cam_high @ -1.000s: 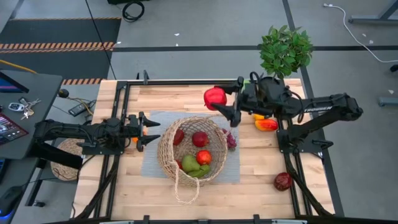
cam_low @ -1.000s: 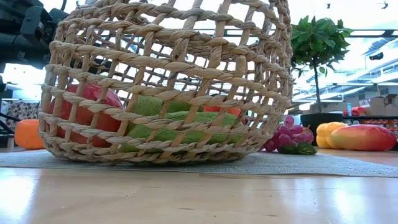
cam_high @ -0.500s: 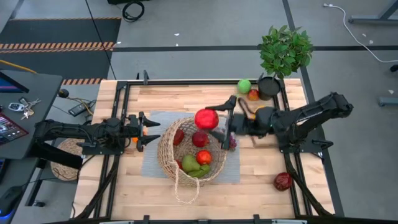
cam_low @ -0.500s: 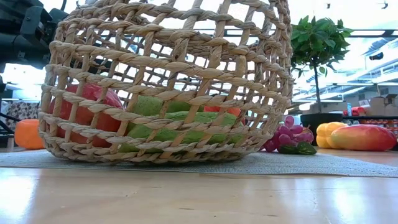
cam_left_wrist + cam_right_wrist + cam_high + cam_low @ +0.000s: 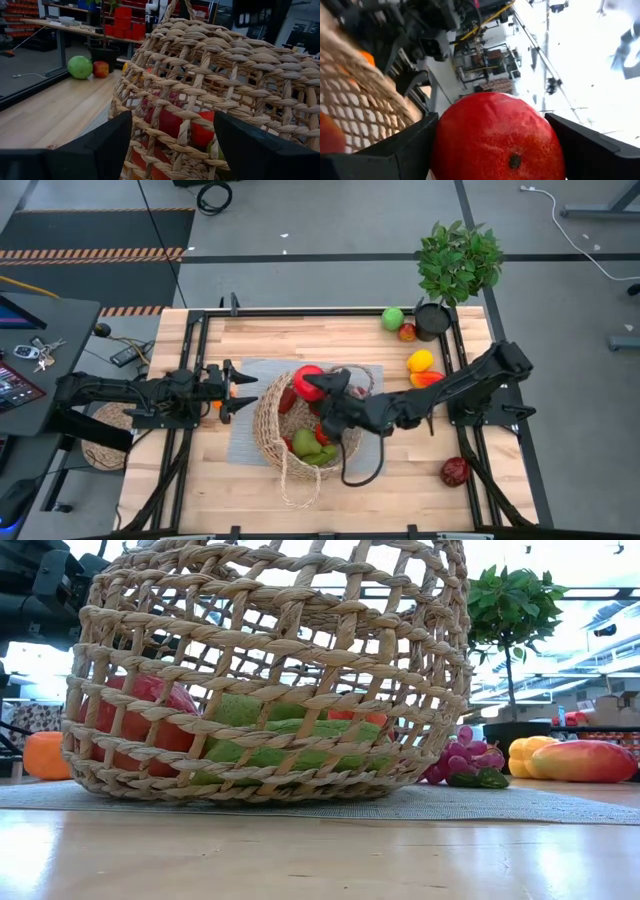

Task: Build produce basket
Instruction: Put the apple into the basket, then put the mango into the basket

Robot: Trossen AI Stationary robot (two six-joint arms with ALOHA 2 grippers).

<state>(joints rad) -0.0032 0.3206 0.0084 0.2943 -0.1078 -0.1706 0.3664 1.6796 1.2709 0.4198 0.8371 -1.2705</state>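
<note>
The basket (image 5: 300, 430), tan wicker, stands on a grey mat (image 5: 243, 442) at mid table and holds red and green produce (image 5: 312, 442). My right gripper (image 5: 318, 388) reaches in from the table's right and is shut on a round red fruit (image 5: 308, 380) above the basket's far rim. My left gripper (image 5: 240, 389) stands open at the basket's left wall (image 5: 215, 90), just short of it. An orange piece (image 5: 47, 755) lies on the table beside the basket. Purple grapes (image 5: 465, 762) lie on the mat's edge. My right gripper pinches the red fruit's two opposite sides (image 5: 450, 145) between its two fingers (image 5: 395, 152). The fingers come level from the table's right. The fruit is lifted clear, over the basket's far part.
A green fruit (image 5: 393, 318), a small red one (image 5: 407, 332) and a potted plant (image 5: 458, 260) stand at the far right. A yellow piece (image 5: 421, 361) and a mango-like piece (image 5: 428, 378) lie right of the basket, and a dark red fruit (image 5: 455, 471) lies near the front right.
My right gripper has carried the red fruit from the table's far right toward the left and near side, and lower, to a place over the basket. Its wrist has rolled by about a quarter turn. It has stayed shut on the fruit.
</note>
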